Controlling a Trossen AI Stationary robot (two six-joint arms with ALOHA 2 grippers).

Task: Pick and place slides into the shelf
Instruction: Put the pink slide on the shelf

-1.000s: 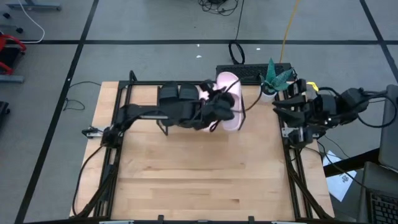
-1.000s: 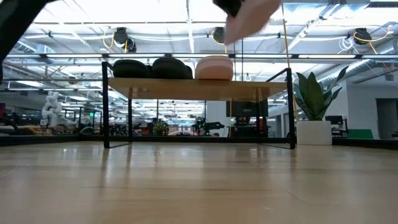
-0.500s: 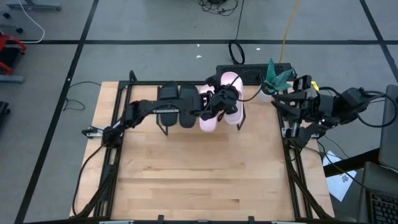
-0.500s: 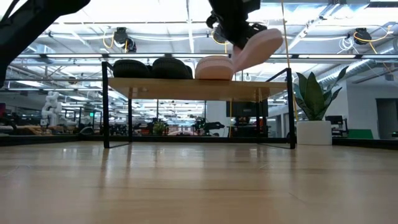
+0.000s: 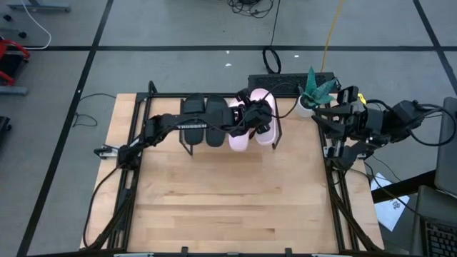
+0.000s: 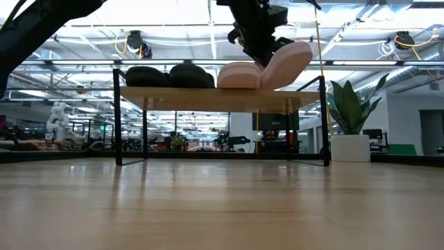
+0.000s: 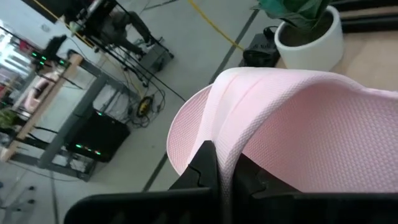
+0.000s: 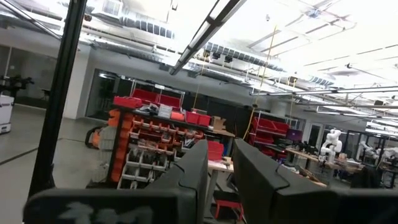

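Two black slides (image 5: pixel 204 118) sit in the upper middle of the high view, with two pale pink slides (image 5: pixel 240 135) just to their right, making four slides in all. There is one shelf (image 6: pixel 208 98), one potted plant (image 5: pixel 314 89) at upper right, and two robot arms (image 5: pixel 164 128).

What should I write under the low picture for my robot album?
Left gripper lowers the last pink slide, tilted, onto the shelf beside another pink slide and two black slides.

Two dark jointed arms trailing black cables, each ending in a black claw.
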